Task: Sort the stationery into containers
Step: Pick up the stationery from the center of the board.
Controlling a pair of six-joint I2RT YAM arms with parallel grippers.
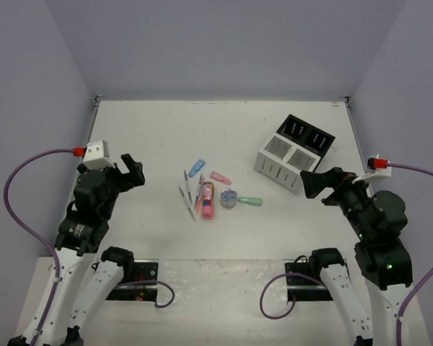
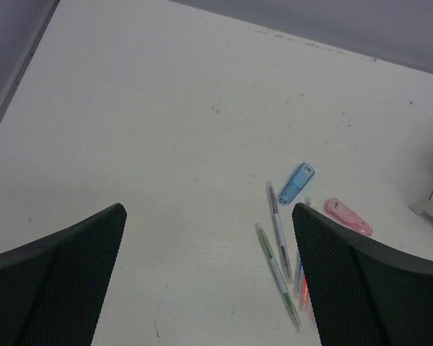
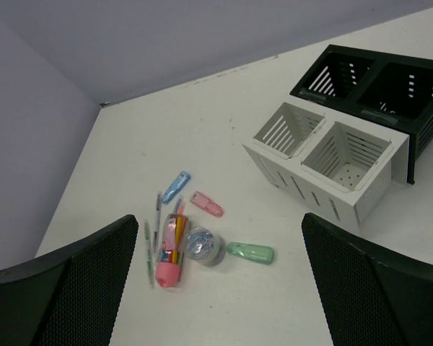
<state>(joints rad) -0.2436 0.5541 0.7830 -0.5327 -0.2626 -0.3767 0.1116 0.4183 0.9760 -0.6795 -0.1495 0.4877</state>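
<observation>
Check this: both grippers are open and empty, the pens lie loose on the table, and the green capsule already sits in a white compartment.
One error: the green capsule is not in the white compartments; it lies on the table beside the round disc, as the right wrist view shows. The rest stands.

your left arm [image 1: 94, 205] and right arm [image 1: 379, 227]: black joints, white lower links, purple cables [image 1: 14, 180], red plugs [image 1: 78, 151], white wrist boxes [image 1: 98, 153], dimpled black fingers [image 2: 361, 288].
</observation>
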